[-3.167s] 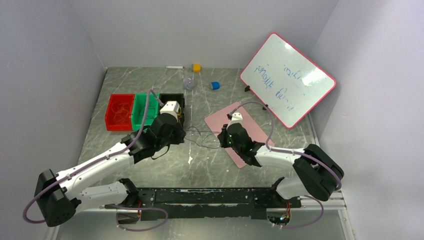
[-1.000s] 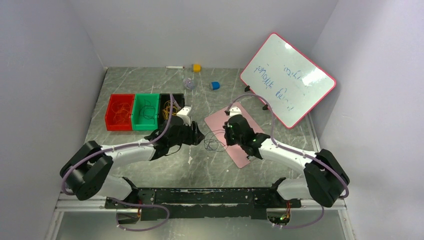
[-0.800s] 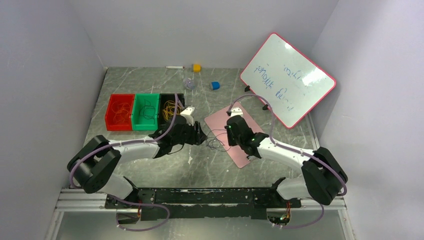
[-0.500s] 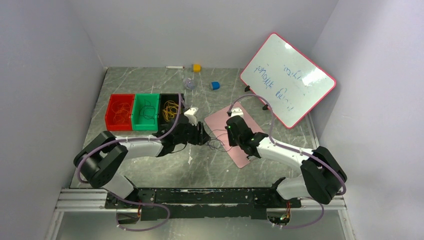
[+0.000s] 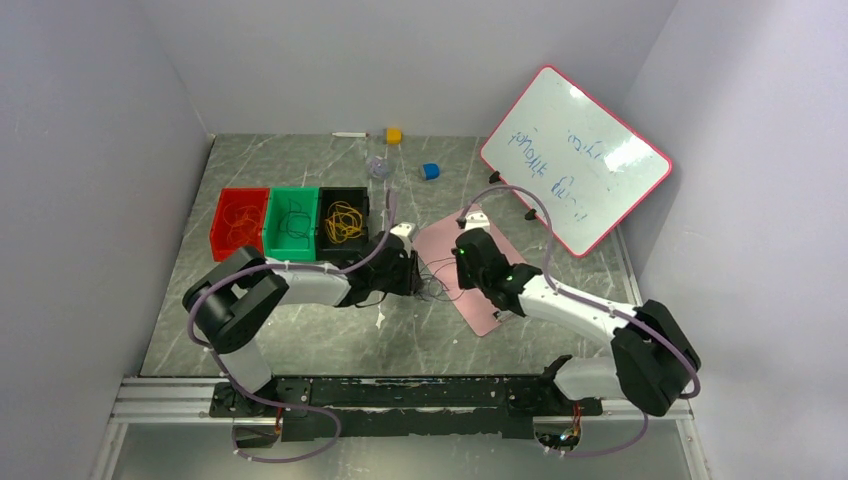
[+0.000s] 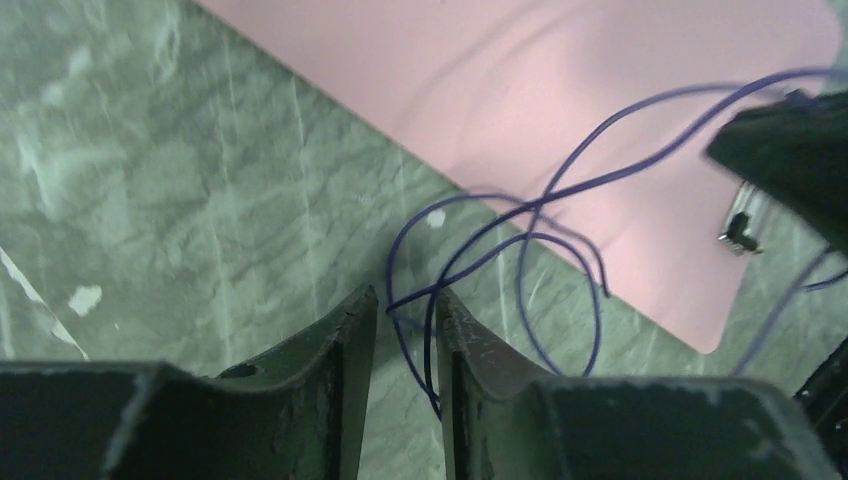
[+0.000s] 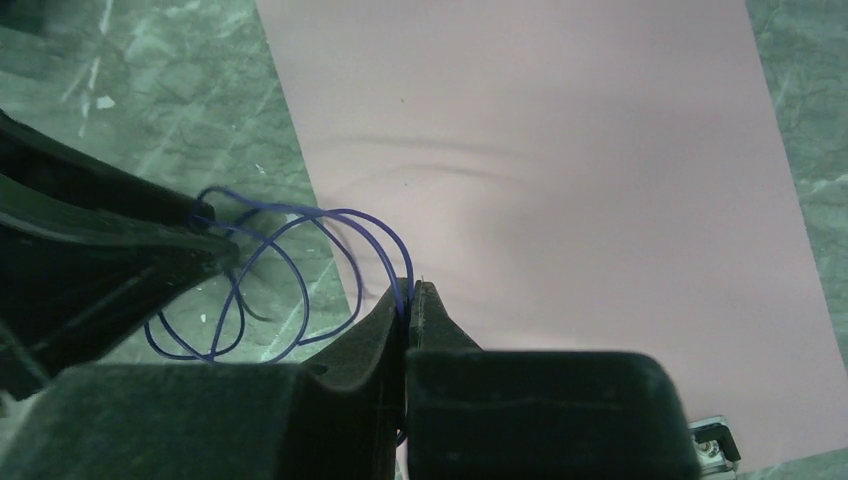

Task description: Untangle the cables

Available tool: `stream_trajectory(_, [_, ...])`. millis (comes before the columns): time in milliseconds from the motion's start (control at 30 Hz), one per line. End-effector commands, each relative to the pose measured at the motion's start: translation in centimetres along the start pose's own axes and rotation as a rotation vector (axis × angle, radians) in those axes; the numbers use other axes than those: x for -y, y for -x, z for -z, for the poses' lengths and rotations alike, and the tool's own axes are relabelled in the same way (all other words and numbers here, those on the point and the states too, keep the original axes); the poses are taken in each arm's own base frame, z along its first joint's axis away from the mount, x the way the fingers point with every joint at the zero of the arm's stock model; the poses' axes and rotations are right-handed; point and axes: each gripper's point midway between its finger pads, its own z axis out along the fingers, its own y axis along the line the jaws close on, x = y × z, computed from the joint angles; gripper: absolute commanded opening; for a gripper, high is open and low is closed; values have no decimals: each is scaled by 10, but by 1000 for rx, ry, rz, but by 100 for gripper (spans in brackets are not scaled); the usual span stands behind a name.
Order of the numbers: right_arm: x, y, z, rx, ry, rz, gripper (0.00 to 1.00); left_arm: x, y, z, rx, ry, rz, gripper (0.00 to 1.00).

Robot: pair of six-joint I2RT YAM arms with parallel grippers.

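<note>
A thin dark blue cable (image 5: 436, 289) curls in loops at the left edge of the pink mat (image 5: 441, 237). My right gripper (image 7: 410, 290) is shut on two strands of the blue cable (image 7: 290, 240) above the mat; in the top view the right gripper (image 5: 459, 272) sits just right of the loops. My left gripper (image 6: 405, 300) is low over the table with its jaws a narrow gap apart. Two strands of the blue cable (image 6: 540, 215) run through that gap and are not pinched. From above, the left gripper (image 5: 419, 282) is at the loops' left side.
Three bins stand at the left: a red bin (image 5: 214, 232) with orange-red cables, a green bin (image 5: 268, 236) with dark cables, and a black bin (image 5: 322, 238) with yellow cables (image 5: 344, 220). A whiteboard (image 5: 575, 155) leans at the back right. A yellow cube (image 5: 394, 135) and a blue object (image 5: 430, 171) lie at the back.
My left arm has reached right to the cable loops and its jaws have opened and are now closing round two strands. The right gripper has kept its grip and hardly moved.
</note>
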Motion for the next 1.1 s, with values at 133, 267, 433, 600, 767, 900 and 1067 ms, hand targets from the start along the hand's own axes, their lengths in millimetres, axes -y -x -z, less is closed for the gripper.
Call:
stream_trajectory(133, [1,55,33,174,10,-81,0,-18,-22,-3,-56,148,-28,27])
stream_trajectory(267, [0,86,59,274,39,-125,0,-24,-25,-3,-63,175,-26,26])
stream_trajectory(433, [5,115,86,356,38,-156,0,-26,-28,-4,-69,186,-25,26])
stream_trajectory(600, [9,134,104,405,36,-172,0,-27,-31,-5,-75,185,-24,24])
stream_trajectory(767, [12,146,118,445,30,-192,0,-30,-32,-3,-73,200,-21,22])
stream_trajectory(900, [15,152,125,460,23,-196,0,-32,-34,-2,-74,205,-25,15])
stream_trajectory(1067, [19,156,130,474,5,-201,0,-37,-32,2,-62,234,-17,7])
